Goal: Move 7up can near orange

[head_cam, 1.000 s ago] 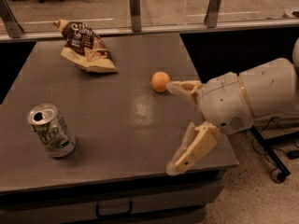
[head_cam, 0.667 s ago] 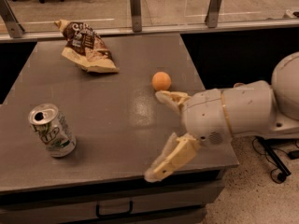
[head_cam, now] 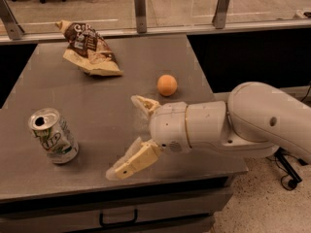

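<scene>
The 7up can [head_cam: 53, 136], silver-white with green lettering and an open silver top, stands upright near the table's front left. The orange [head_cam: 166, 85] lies right of the table's middle. My gripper [head_cam: 125, 136] hovers over the front middle of the table, between the can and the orange, its two tan fingers [head_cam: 132, 160] spread wide apart and empty. It is about a can's width to the right of the can and not touching it. The white arm reaches in from the right.
A brown and tan snack bag [head_cam: 88, 48] lies at the back left of the grey table [head_cam: 116, 96]. Metal railing posts [head_cam: 140, 4] stand behind the table. The table's right edge drops off by the arm; a drawer handle [head_cam: 118, 220] shows below the front edge.
The arm has swept left across the table front, bringing the open gripper closer to the can. The can and orange have not moved.
</scene>
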Action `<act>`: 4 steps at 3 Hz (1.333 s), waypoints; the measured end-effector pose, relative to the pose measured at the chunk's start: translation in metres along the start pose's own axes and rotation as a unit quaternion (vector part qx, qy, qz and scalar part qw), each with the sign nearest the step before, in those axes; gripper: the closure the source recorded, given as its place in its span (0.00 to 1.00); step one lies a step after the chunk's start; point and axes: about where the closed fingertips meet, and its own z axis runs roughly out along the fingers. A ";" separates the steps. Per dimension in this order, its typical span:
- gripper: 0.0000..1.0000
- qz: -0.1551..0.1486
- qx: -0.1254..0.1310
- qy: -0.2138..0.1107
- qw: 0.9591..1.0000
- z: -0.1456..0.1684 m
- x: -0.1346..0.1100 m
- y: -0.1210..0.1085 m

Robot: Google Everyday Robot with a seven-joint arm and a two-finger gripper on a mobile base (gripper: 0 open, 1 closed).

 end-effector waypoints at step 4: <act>0.15 -0.011 -0.042 -0.058 0.997 0.120 -0.031 0.012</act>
